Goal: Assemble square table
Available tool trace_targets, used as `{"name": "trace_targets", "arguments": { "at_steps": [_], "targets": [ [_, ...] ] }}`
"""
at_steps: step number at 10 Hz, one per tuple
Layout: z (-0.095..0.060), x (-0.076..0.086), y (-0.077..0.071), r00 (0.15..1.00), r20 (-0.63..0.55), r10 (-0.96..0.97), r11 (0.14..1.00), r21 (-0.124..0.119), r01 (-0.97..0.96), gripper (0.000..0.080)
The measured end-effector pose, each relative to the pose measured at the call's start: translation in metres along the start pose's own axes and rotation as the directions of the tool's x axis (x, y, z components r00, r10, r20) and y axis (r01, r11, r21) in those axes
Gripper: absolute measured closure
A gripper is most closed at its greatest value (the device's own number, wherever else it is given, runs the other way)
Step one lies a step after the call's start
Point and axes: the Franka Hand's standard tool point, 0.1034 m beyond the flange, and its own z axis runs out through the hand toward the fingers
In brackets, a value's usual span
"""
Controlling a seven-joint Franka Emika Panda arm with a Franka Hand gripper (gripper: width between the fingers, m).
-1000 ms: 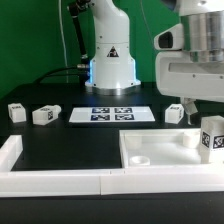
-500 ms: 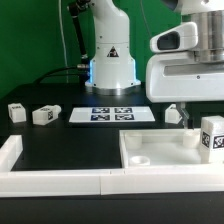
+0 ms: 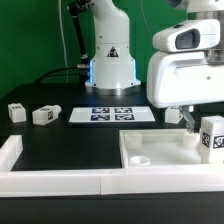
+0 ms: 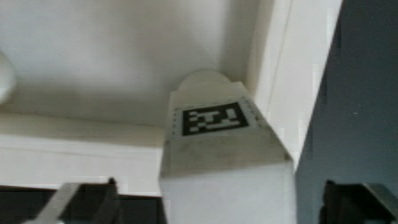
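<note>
The white square table top (image 3: 150,146) lies at the exterior view's lower right, rim up. One tagged white leg (image 3: 211,137) stands upright at its right edge. My gripper (image 3: 206,115) hangs just above this leg. In the wrist view the leg (image 4: 217,130) lies between my dark fingers (image 4: 86,202), with a gap on each side. The gripper (image 4: 217,198) is open. A second leg (image 3: 174,115) sits behind the top. Two more legs (image 3: 15,112) (image 3: 43,116) lie at the far left.
The marker board (image 3: 112,114) lies in front of the robot base (image 3: 110,60). Long white border rails (image 3: 60,181) run along the front edge and up the left side.
The gripper has turned in place over the upright leg. The legs and the table top have not moved.
</note>
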Motion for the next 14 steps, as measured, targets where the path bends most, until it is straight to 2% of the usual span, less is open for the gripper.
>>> {"name": "trace_targets", "arguments": {
  "at_steps": [1,2,4,6,7,8,9,10,12,13,14],
  "targets": [
    [0.0001,-0.0001,-0.0004,0.997,0.0,0.078,0.997,0.0,-0.078,0.0417],
    [0.0004,-0.0002,-0.0006,0.987,0.001,0.161,0.987,0.0,-0.161,0.051],
    [0.0006,0.0,-0.0006,0.93,-0.003,0.368,0.93,-0.007,-0.368,0.0509],
    [0.0007,-0.0001,0.0009,0.812,-0.012,0.583,0.812,-0.016,-0.583,0.0509],
    [0.001,-0.0004,0.0034,0.684,-0.003,0.73,0.684,-0.003,-0.73,0.0509],
    [0.0014,-0.001,0.0067,0.516,0.026,0.856,0.516,0.013,-0.857,0.0509],
    [0.0014,-0.0016,0.009,0.346,0.061,0.936,0.346,0.017,-0.938,0.0509],
    [0.0014,-0.0029,0.009,0.235,0.081,0.969,0.234,0.016,-0.972,0.0508],
    [0.0016,-0.0038,0.0077,0.158,0.082,0.984,0.158,0.008,-0.987,0.0508],
    [0.0021,-0.0039,0.0075,0.129,0.083,0.988,0.129,0.006,-0.992,0.0433],
    [0.0023,-0.0041,0.0074,0.193,0.082,0.978,0.193,0.01,-0.981,0.0296]
  ]
}}
